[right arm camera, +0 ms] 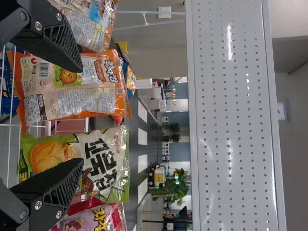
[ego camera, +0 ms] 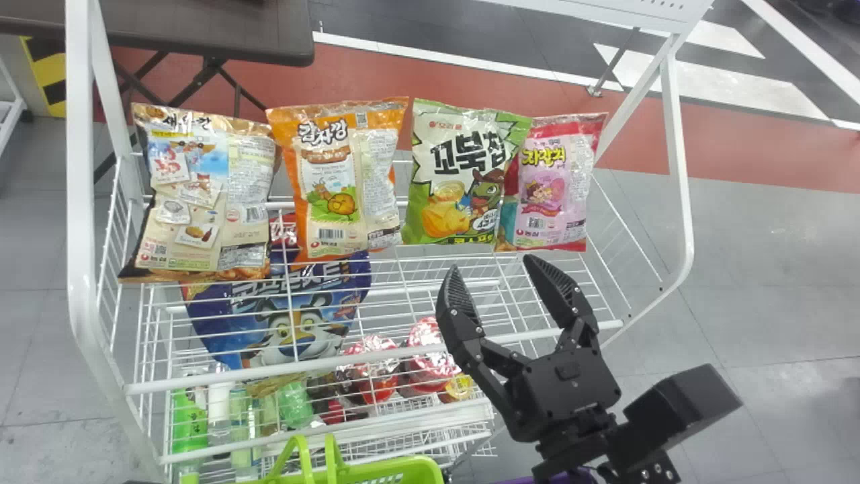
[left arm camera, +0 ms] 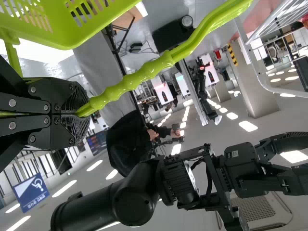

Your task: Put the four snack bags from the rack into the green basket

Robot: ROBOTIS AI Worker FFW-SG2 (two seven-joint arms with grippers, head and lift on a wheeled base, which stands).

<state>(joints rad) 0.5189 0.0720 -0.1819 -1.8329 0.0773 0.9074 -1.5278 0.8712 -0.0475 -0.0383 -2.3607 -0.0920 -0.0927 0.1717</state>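
My right gripper is open in front of the rack, nearest the green bag and the pink bag. An orange bag and a beige-brown bag stand further left in the same row on the wire shelf. In the right wrist view, the open right gripper has the orange bag and green bag beyond its parted fingers, nothing between them. The green basket is at the bottom edge. The left gripper is shut on its handle.
Below the top shelf lie a blue bag, red-lidded cups and bottles. White rack posts rise at both sides. A dark table stands behind on the left, and a perforated white panel spans the rack.
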